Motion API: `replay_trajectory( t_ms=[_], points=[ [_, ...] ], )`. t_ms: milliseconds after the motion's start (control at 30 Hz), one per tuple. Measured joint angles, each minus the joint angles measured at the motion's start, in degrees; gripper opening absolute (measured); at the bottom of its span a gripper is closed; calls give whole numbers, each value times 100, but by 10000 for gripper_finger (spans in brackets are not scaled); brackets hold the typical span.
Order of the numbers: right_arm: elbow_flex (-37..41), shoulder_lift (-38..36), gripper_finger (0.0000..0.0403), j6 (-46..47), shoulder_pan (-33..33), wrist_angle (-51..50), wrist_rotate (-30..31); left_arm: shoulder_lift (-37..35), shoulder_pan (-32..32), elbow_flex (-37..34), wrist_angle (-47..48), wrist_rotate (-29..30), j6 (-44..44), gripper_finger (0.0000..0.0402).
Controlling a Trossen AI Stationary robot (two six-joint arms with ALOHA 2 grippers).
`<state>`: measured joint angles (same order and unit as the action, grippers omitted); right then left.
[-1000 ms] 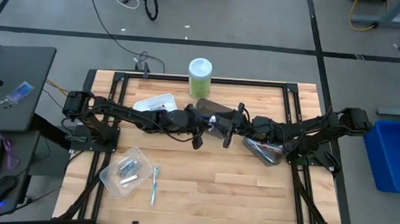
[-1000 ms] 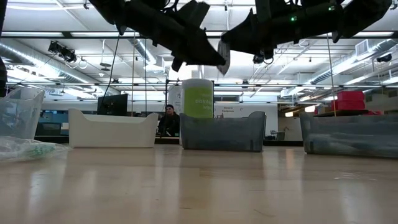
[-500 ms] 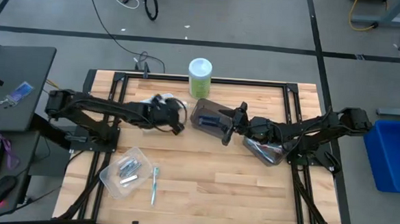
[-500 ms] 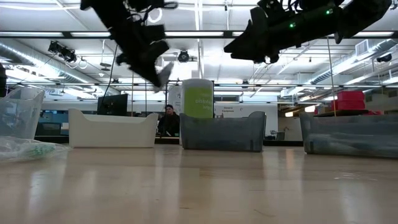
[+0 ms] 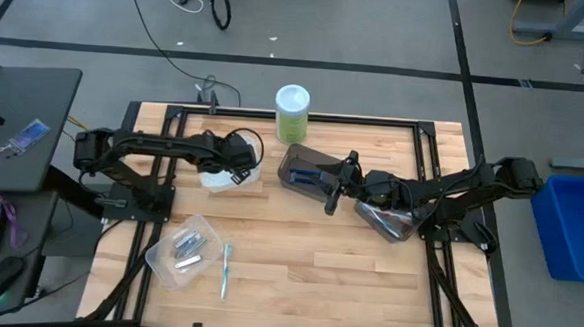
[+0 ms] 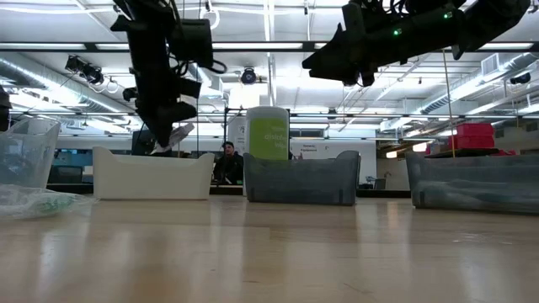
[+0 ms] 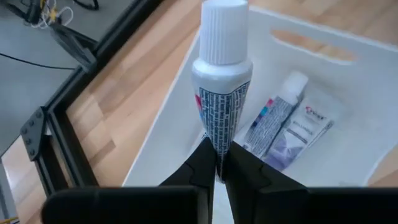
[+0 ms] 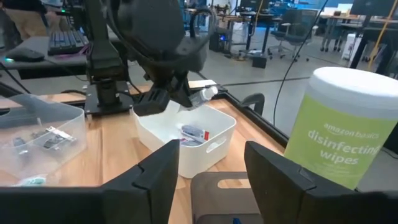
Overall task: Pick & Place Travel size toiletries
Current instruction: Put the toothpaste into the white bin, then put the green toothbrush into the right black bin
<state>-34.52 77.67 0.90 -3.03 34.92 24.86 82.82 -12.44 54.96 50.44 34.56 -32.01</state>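
The left pincer (image 7: 216,163) hangs over the white rectangular plastic bin (image 5: 234,167) at about ten o'clock on the wooden bench (image 5: 307,254), its two dark fingers (image 7: 202,163) clamped on the flat crimped end of a small white toothpaste tube with a ribbed white cap (image 7: 221,74). The tube points cap-first away from the wrist, above the bin's inside. On the bin's floor lie two more small white tubes (image 7: 287,121), side by side and touching.

The right pincer (image 5: 333,191) hovers near the bench's centre, over the dark translucent plastic bin (image 5: 302,168) at twelve o'clock; its fingers (image 8: 155,180) stand apart with nothing between them. A second dark bin (image 5: 389,224) sits at three o'clock under the right arm.

The tall green canister with a white lid (image 5: 292,113) stands at the twelve o'clock edge, just beyond the dark bin. At seven o'clock a clear plastic bin (image 5: 182,250) holds several small silver items, and a slim blue and white toothbrush (image 5: 225,269) lies on the bench just beside it, toward six o'clock.
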Motion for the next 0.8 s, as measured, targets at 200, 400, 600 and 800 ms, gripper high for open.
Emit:
replay_trajectory(
  t_ms=[200,400,600,800],
  points=[
    [0,0,194,10,0,2,-2,246,-259,0,46,-366,289,58],
    [0,0,205,6,0,0,-4,447,-332,2,166,-109,381,101],
    [0,0,212,-5,0,0,-4,434,-335,96,272,-409,283,128],
    [0,0,211,-5,0,0,-2,416,-22,825,1044,-1548,-255,130]
  ],
)
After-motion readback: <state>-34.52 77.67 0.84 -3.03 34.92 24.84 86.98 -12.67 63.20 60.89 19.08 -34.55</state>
